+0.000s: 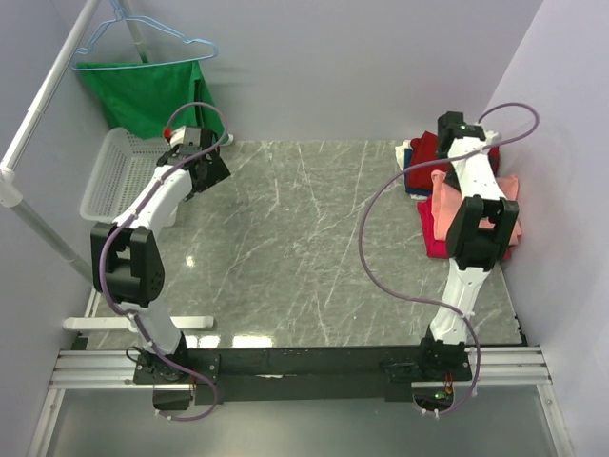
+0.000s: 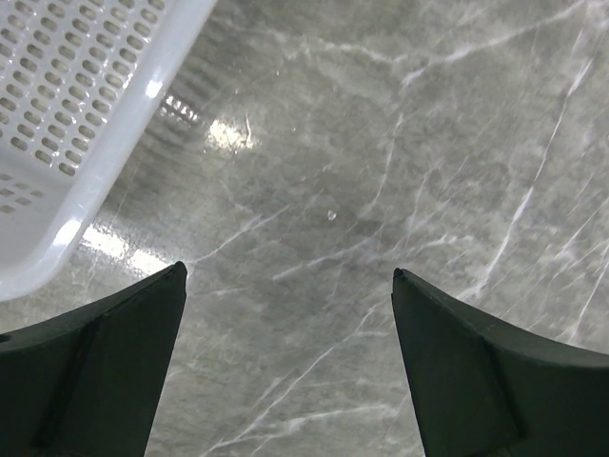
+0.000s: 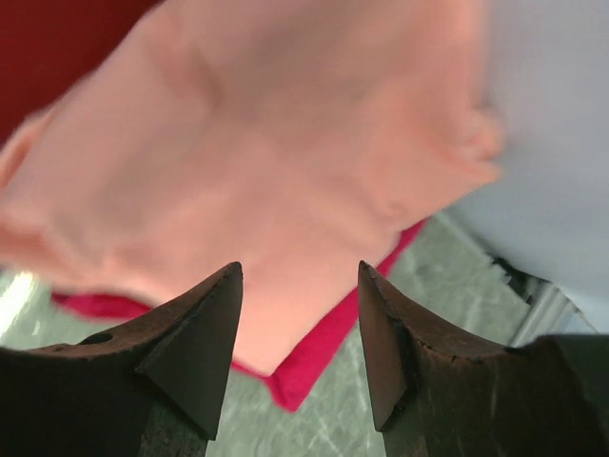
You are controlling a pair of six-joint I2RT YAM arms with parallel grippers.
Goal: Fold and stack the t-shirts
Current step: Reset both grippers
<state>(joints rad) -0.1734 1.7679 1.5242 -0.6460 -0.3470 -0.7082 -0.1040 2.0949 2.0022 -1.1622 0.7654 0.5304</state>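
Several t-shirts lie piled at the table's back right. A salmon-pink one [image 1: 443,202] [image 3: 266,152] is on top, with a crimson-pink one [image 1: 435,248] [image 3: 324,357] under it. A dark red one [image 1: 425,149] [image 3: 57,48] lies just behind them. My right gripper [image 3: 298,271] hangs open just above the salmon tee's near corner, with nothing between its fingers. The right arm hides part of the pile in the top view. At the far left my left gripper [image 1: 211,176] [image 2: 288,271] is open over bare marble, beside the basket.
A white mesh basket [image 1: 119,176] [image 2: 67,114] stands at the back left. Behind it a green garment [image 1: 152,95] hangs on a light-blue wire hanger [image 1: 143,38] from a slanted white pole [image 1: 43,100]. The side wall stands right next to the pile.
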